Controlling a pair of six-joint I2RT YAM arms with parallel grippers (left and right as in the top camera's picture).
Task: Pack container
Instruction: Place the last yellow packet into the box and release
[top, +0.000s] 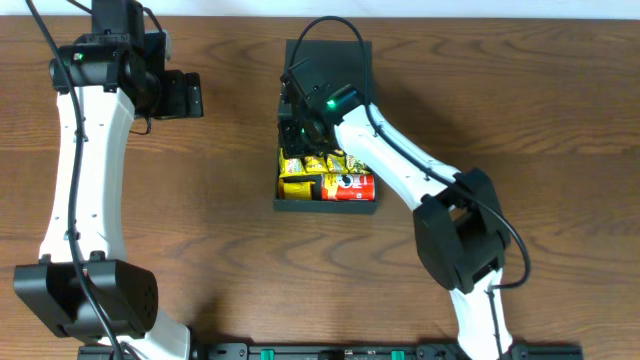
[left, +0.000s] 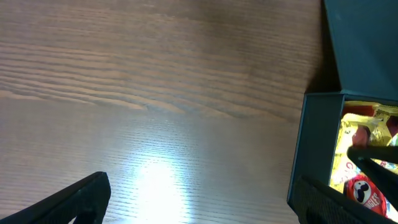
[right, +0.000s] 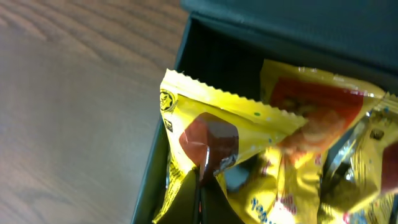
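Note:
The dark teal container (top: 325, 207) sits at mid-table with its flap lid (top: 330, 60) folded back. Inside lie yellow snack packets (top: 300, 165) and a red can (top: 350, 186). My right gripper (top: 300, 135) reaches into the box's far part. In the right wrist view its jaws (right: 199, 171) are pressed together on crumpled foil of a yellow snack packet (right: 211, 118), beside the box's left wall (right: 161, 143). My left gripper (top: 190, 95) hovers far left of the box, open with nothing between its fingers (left: 199, 205). The left wrist view shows the container's side wall (left: 314, 149).
Bare wooden tabletop (top: 230, 260) surrounds the box. The left arm's base (top: 85, 300) stands at the front left and the right arm's base (top: 460, 240) at the front right. No loose items lie outside the box.

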